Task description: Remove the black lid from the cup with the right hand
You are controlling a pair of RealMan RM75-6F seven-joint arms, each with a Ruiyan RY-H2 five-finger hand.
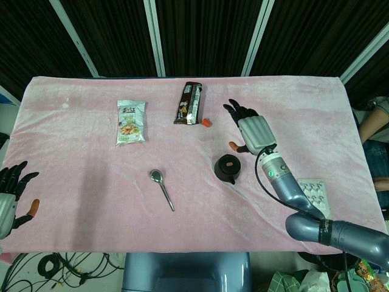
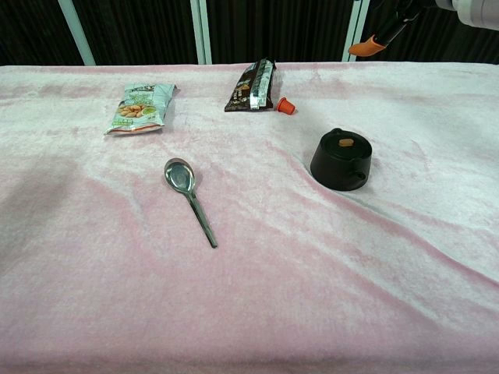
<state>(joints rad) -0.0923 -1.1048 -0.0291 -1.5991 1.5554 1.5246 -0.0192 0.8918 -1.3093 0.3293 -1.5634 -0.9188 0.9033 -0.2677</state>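
A small black cup (image 1: 227,169) (image 2: 341,160) stands on the pink cloth right of centre, its black lid (image 2: 344,145) on top with a tan knob. My right hand (image 1: 250,128) hovers just beyond and to the right of the cup, fingers spread, holding nothing; the chest view catches only its orange-tipped thumb (image 2: 368,47) at the top edge. My left hand (image 1: 12,191) hovers at the table's near left edge, fingers apart and empty.
A steel spoon (image 1: 161,188) (image 2: 189,198) lies left of the cup. At the back lie a green snack packet (image 1: 130,122) (image 2: 140,107), a dark wrapper bar (image 1: 189,103) (image 2: 252,86) and a small orange cap (image 1: 206,123) (image 2: 285,106).
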